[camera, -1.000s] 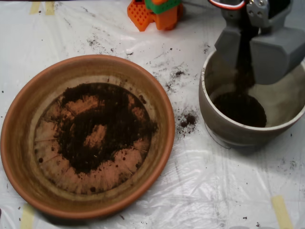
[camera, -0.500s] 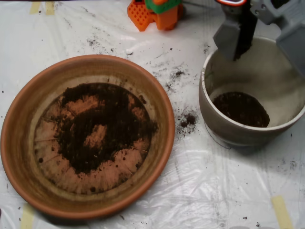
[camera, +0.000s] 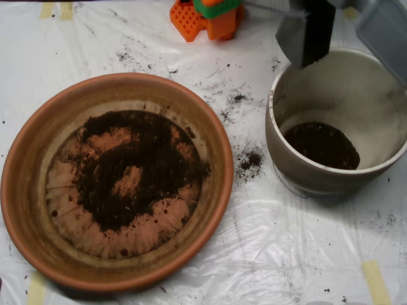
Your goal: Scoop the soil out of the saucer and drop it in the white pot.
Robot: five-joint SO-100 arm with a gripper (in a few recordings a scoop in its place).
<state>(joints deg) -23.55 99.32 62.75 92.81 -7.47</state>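
The terracotta saucer [camera: 25,190] fills the left half of the overhead view. A thin ring of dark soil [camera: 146,171] lies on its ridged base, with a bare patch in the middle. At the right stands the white pot [camera: 275,136], and a dark heap of soil [camera: 321,145] rests on its bottom. My grey scoop [camera: 346,32] hangs above the pot's far rim at the top edge. It is open, its two shells spread wide apart with nothing between them. The inside of the left shell is smeared dark.
An orange and green arm base [camera: 206,16] stands at the top centre. Spilled soil crumbs [camera: 250,159] dot the white plastic sheet [camera: 267,254] between saucer and pot. Tape strips [camera: 375,279] hold the sheet at its corners.
The scoop has opened wider and risen toward the top edge, off the pot's mouth. The falling stream of soil has ended.
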